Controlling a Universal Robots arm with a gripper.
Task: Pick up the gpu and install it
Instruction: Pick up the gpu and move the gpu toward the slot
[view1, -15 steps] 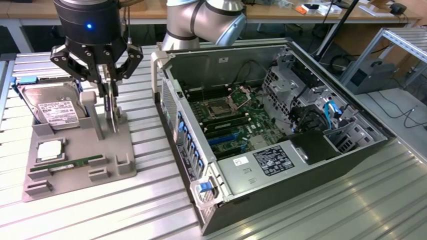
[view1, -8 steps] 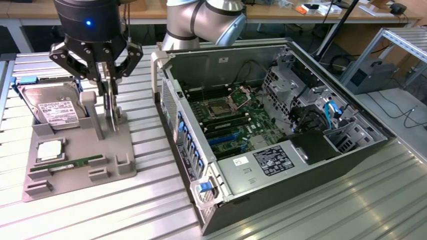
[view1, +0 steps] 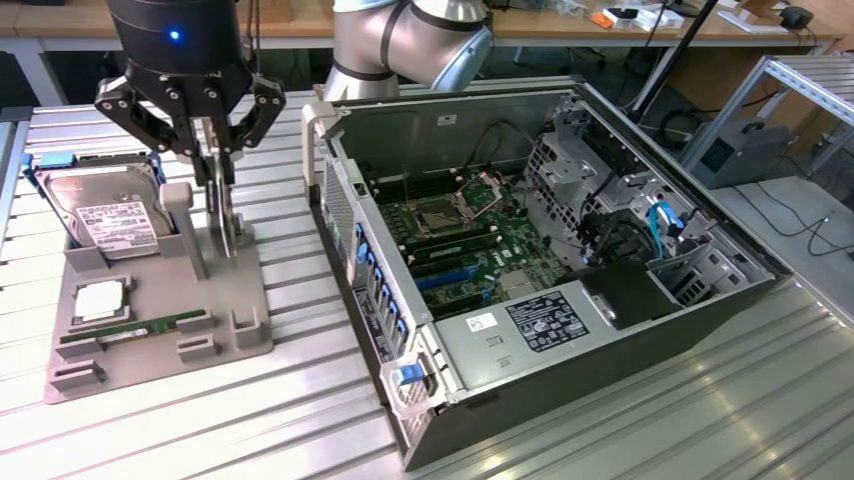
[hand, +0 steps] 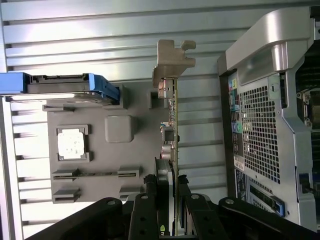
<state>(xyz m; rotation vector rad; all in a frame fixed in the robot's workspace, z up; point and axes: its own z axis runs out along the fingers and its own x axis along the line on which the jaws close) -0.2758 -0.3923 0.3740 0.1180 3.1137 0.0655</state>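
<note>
Evidently the black jointed tool (view1: 214, 162) was clamped on the top edge of the gpu (view1: 230, 222), a thin flat card with a green board edge. The card hung upright above a matte grey moulded holder (view1: 160, 300) on the ribbed metal tabletop (view1: 267, 420).

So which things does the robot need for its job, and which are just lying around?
For the job: gripper, shut on the graphics card; open computer case.
Lying about: hard drive, memory stick, square chip, all on the grey stand.
</note>
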